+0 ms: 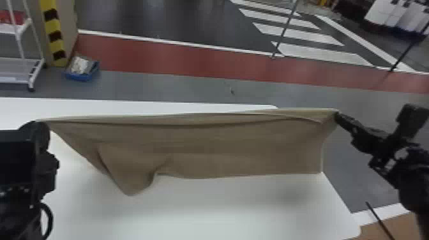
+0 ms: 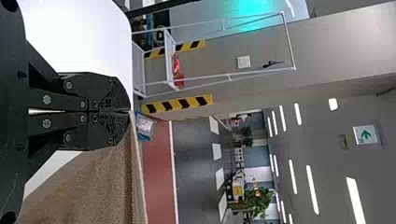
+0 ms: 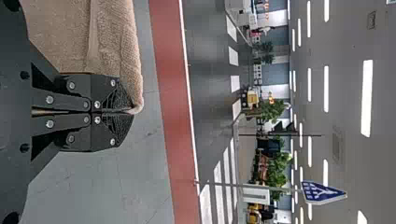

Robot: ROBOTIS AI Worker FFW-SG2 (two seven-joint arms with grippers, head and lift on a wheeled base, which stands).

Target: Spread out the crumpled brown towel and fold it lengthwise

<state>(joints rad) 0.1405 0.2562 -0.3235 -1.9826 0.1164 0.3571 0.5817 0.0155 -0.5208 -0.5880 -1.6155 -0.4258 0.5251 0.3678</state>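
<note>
The brown towel (image 1: pixel 207 143) hangs stretched wide between both grippers over the white table, its top edge nearly straight; the lower left part sags into a pointed fold. My left gripper (image 1: pixel 40 123) is at the towel's upper left corner. In the left wrist view, my left gripper (image 2: pixel 123 111) is shut on a corner of the towel (image 2: pixel 107 186). At the upper right corner is my right gripper (image 1: pixel 338 115). In the right wrist view, my right gripper (image 3: pixel 128 111) is shut on the towel's other corner, beside the towel's thick edge (image 3: pixel 112 42).
The white table (image 1: pixel 191 210) extends under and in front of the towel, with its right edge sloping below the right arm. On the floor beyond stand a blue bin (image 1: pixel 81 68) and a white rack (image 1: pixel 20 60) at the far left.
</note>
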